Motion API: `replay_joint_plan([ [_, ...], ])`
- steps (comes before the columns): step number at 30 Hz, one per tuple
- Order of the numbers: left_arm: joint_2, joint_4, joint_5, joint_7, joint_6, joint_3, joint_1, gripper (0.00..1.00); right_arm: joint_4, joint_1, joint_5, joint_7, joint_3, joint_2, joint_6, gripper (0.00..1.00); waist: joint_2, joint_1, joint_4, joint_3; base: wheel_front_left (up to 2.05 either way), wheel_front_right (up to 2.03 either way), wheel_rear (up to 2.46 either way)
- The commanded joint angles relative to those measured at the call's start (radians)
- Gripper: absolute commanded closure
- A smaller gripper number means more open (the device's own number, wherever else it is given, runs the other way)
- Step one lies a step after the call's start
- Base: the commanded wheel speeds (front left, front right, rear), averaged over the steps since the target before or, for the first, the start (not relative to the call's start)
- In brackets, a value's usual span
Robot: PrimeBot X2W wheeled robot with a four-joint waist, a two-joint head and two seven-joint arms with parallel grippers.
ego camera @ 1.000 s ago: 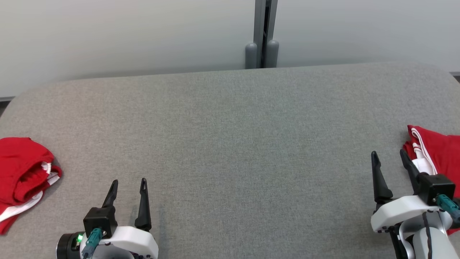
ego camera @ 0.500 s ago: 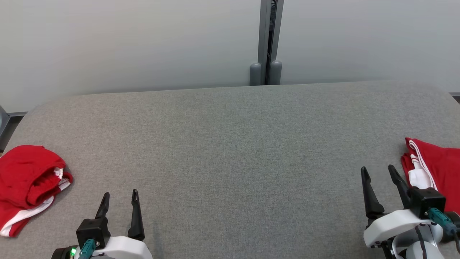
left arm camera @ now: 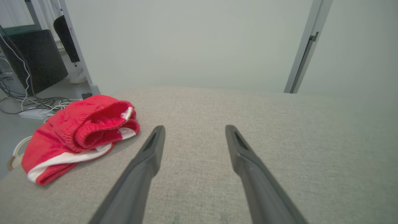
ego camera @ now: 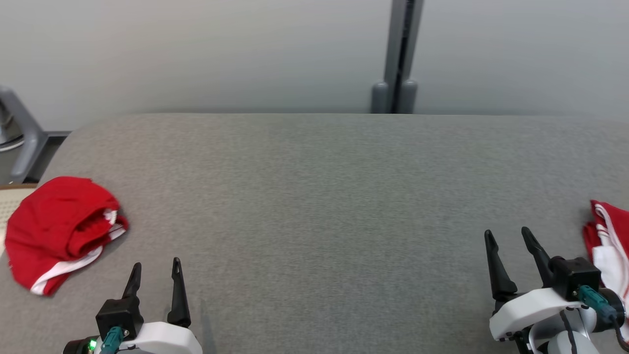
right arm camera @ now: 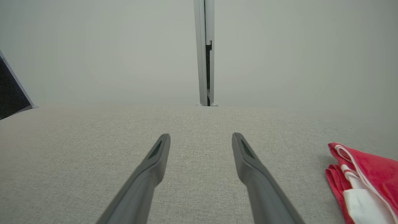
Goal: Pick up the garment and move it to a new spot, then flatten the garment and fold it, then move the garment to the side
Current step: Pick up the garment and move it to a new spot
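- Grey fabric covers the table point(ego camera: 314, 196), which spans the head view from side to side, with a pale wall point(ego camera: 196, 49) behind it.
- At mid-left of the head view the garment point(ego camera: 59, 226) lies crumpled on the table near its left edge: red, with a white band along its lower hem and a gathered waistband rolled open toward the right. In the left wrist view the garment point(left arm camera: 77, 130) sits at the left, just beside the left finger's tip but not touching it.
- At the lower left of the head view the left gripper point(ego camera: 156, 263) stands below and to the right of the garment, its fingers spread wide with nothing between them; the left wrist view shows bare table in the gap point(left arm camera: 195, 127).
- At the lower right, the right gripper point(ego camera: 506, 231) is likewise spread wide and empty, over bare table point(right arm camera: 201, 135).
- A second garment point(ego camera: 607, 236), red with white stripes and folded, lies at the right edge of the head view, just right of the right gripper, and at the lower right of the right wrist view point(right arm camera: 373, 168).
- A grey post point(ego camera: 395, 54) rises behind the table at upper right of centre.
- Cables point(left arm camera: 28, 102) and a black box point(left arm camera: 34, 59) sit on the floor at the upper left of the left wrist view.
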Motion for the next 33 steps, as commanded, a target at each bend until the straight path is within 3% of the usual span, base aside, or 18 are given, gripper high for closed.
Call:
replay_joint_plan([
  [1, 0.005, 0.001, 0.004, -0.002, -0.001, 0.008, -0.005, 0.00, -0.005, 0.008, 0.005, 0.000, 0.009, -0.005, 0.000, 0.00, 0.0000, 0.0000, 0.057, 0.003, 0.00, 0.00, 0.00],
  [13, 0.005, -0.007, 0.010, -0.002, 0.005, 0.057, 0.020, 0.00, -0.006, 0.009, 0.021, 0.000, 0.063, -0.005, 0.000, 0.00, 0.0000, 0.0000, 0.252, 0.008, 0.00, 0.00, 0.00],
  [20, 0.005, -0.008, 0.013, -0.002, -0.007, 0.088, 0.031, 0.00, 0.002, 0.006, 0.039, 0.000, 0.085, -0.005, 0.000, 0.00, 0.0000, 0.0000, 0.334, -0.001, 0.00, 0.00, 0.00],
  [28, 0.005, 0.022, -0.008, -0.002, -0.027, 0.119, 0.026, 0.00, 0.008, -0.003, 0.033, 0.000, 0.107, -0.006, 0.000, 0.00, 0.0000, 0.0000, 0.328, 0.011, 0.00, 0.00, 0.00],
  [33, 0.005, 0.070, -0.056, -0.002, -0.078, 0.142, -0.024, 0.00, 0.008, -0.013, 0.018, 0.000, 0.104, -0.005, 0.000, 0.00, 0.0000, 0.0000, 0.300, 0.048, 0.00, 0.00, 0.00],
])
